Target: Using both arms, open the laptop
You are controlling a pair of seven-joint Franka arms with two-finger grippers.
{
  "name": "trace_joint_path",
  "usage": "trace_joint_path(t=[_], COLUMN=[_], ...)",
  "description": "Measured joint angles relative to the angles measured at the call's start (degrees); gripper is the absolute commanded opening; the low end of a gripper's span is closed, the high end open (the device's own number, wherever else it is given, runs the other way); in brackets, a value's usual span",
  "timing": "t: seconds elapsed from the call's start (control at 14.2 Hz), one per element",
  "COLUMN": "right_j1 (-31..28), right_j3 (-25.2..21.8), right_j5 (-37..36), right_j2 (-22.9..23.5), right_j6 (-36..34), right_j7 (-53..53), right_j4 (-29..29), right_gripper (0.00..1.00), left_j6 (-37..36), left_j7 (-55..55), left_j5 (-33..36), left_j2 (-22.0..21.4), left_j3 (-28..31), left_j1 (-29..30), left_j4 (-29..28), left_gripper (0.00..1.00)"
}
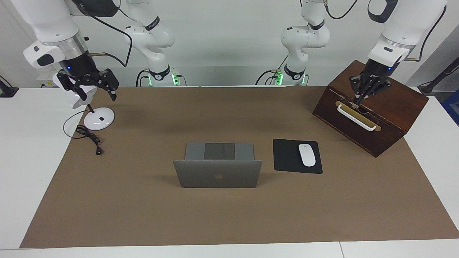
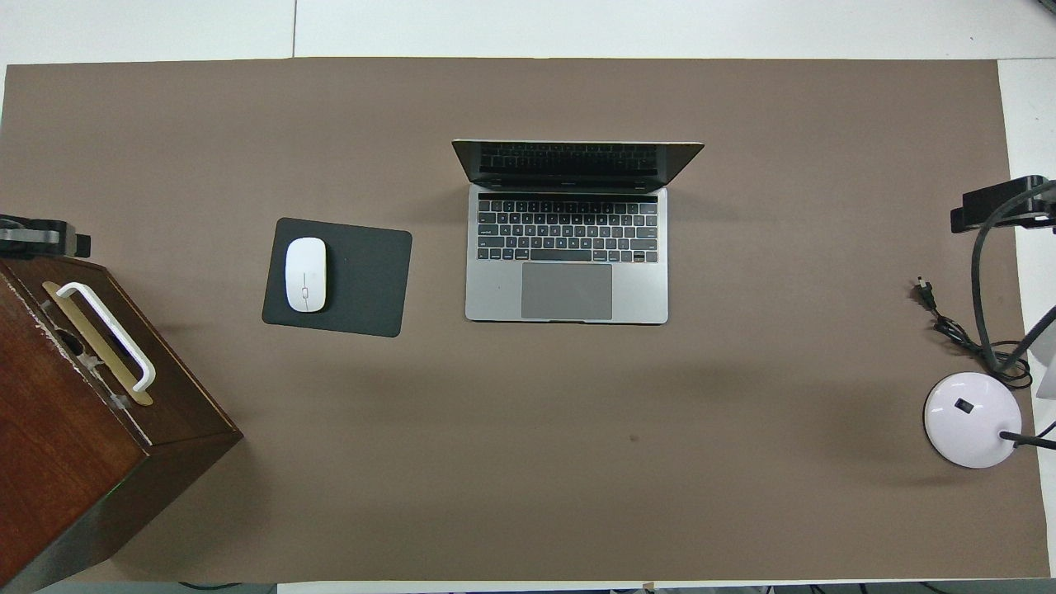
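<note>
The silver-grey laptop (image 1: 217, 175) stands open in the middle of the brown mat, its lid raised to about upright with the apple logo facing away from the robots. The overhead view shows its keyboard and trackpad (image 2: 566, 280). My left gripper (image 1: 358, 101) hangs just over the top of the wooden box at the left arm's end, well apart from the laptop; its tip shows in the overhead view (image 2: 49, 237). My right gripper (image 1: 96, 94) is open and empty, up over the desk lamp at the right arm's end, also seen in the overhead view (image 2: 998, 202).
A black mouse pad (image 1: 287, 157) with a white mouse (image 1: 307, 154) lies beside the laptop toward the left arm's end. A dark wooden box (image 1: 391, 107) with a white handle stands past it. A white desk lamp (image 1: 98, 120) and its black cable (image 1: 89, 138) are at the right arm's end.
</note>
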Motion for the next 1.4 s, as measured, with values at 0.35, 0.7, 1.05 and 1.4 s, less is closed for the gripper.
trace_joint_path(t=[0.35, 0.7, 1.05, 1.4], right_j1=[0.33, 0.32, 0.35, 0.9], right_j3=[-1.3, -1.69, -1.68, -1.9], right_j5=[0.0, 0.0, 0.0, 0.0], right_j2=[-0.26, -0.26, -0.25, -0.25], right_j6=[1.68, 2.26, 3.46, 3.75], right_j7=[-1.79, -3.91, -4.07, -4.07], right_j4=[-0.83, -1.05, -1.39, -1.48], right_gripper=[1.0, 1.0, 1.0, 1.0], left_j6=[-4.79, -6.89, -9.66, -9.64], left_j7=[0.06, 0.05, 0.05, -1.17], left_j5=[1.24, 2.45, 2.47, 2.47], left_j2=[0.07, 0.09, 0.22, 0.25], left_j3=[-0.01, -0.02, 0.1, -0.39], left_j1=[2.42, 3.11, 3.71, 3.44], left_j4=[0.18, 0.21, 0.21, 0.21], left_gripper=[1.0, 1.0, 1.0, 1.0])
